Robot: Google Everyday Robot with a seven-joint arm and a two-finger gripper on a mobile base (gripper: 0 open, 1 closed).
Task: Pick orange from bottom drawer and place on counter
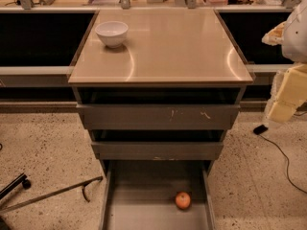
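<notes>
The arm is held at the right edge of the view, with the claw hanging beside the cabinet, apart from the surface. The claw is open. The orange is located in the pulled-out bottom drawer, near its right wall. A bowl is seated near the surface's rear left corner.
</notes>
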